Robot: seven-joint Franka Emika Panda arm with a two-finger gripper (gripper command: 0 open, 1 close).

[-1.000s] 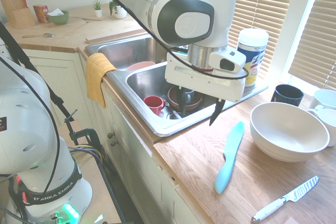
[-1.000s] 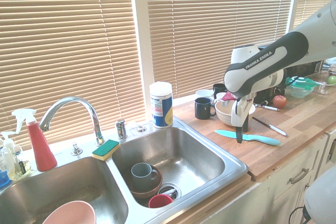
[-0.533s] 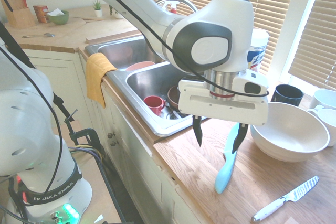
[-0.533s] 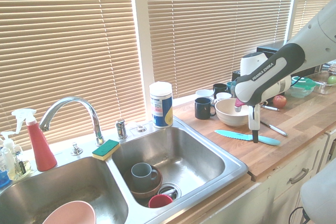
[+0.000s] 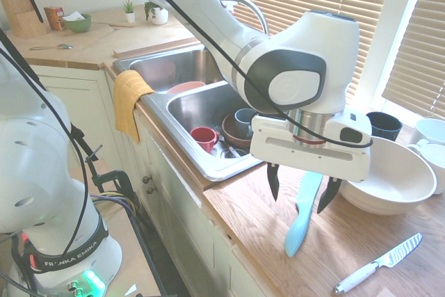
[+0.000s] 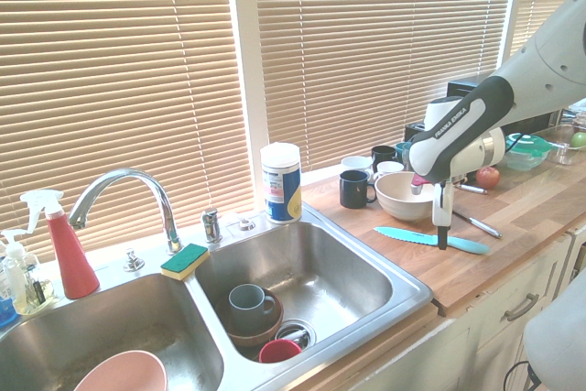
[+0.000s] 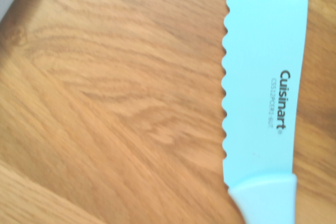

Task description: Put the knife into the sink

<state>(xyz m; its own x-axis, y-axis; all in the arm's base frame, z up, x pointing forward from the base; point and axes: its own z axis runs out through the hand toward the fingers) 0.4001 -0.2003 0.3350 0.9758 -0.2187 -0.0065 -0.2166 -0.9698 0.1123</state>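
The knife [image 5: 303, 215], long and all turquoise, lies flat on the wooden counter between the sink [image 5: 182, 145] and the big cream bowl. My gripper [image 5: 300, 191] hangs well above its middle, open, with nothing gripped. In the second exterior view the gripper [image 6: 443, 243] stands at the handle half of the knife [image 6: 412, 235], to the right of the sink [image 6: 403, 292]. The wrist view shows the serrated blade [image 7: 262, 87] with printed lettering and the start of the handle, close up on the wood.
A cream bowl [image 5: 389, 179] sits just right of the gripper, and a white-handled knife [image 5: 375, 266] lies nearer the counter's front. Mugs [image 5: 384, 124] stand behind the bowl. The near basin holds a red cup [image 5: 204, 137], a grey mug [image 5: 243, 117] and a bowl. A yellow cloth [image 5: 128, 102] drapes over the sink's front.
The gripper has travelled from over the sink's corner across the counter and come down a little, still well above the knife. It stayed open. The knife has not moved.
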